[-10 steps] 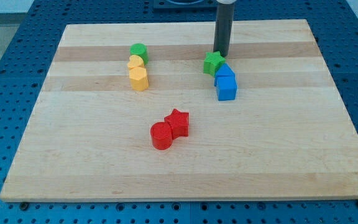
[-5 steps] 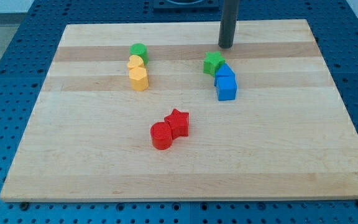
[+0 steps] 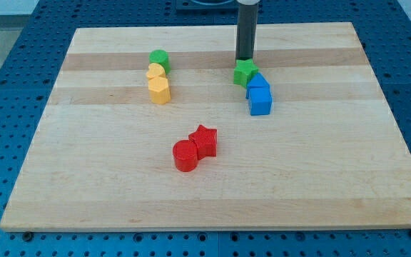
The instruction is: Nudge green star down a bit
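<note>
The green star [image 3: 245, 72] lies on the wooden board [image 3: 212, 178] right of centre near the view's top. It touches the upper of two blue blocks [image 3: 257, 82] at its lower right. My tip [image 3: 245, 58] stands just above the green star on its top side, very close to it or touching it. The dark rod rises straight up out of the view's top.
A second blue block [image 3: 260, 101] sits below the first. At the left a green block [image 3: 160, 59] tops two yellow blocks [image 3: 159, 83] in a column. A red star [image 3: 205, 140] and a red cylinder [image 3: 185, 155] touch near the middle.
My tip pulled away up and to the right from the star, then came back left and down to stand directly above it. The blocks have not visibly moved.
</note>
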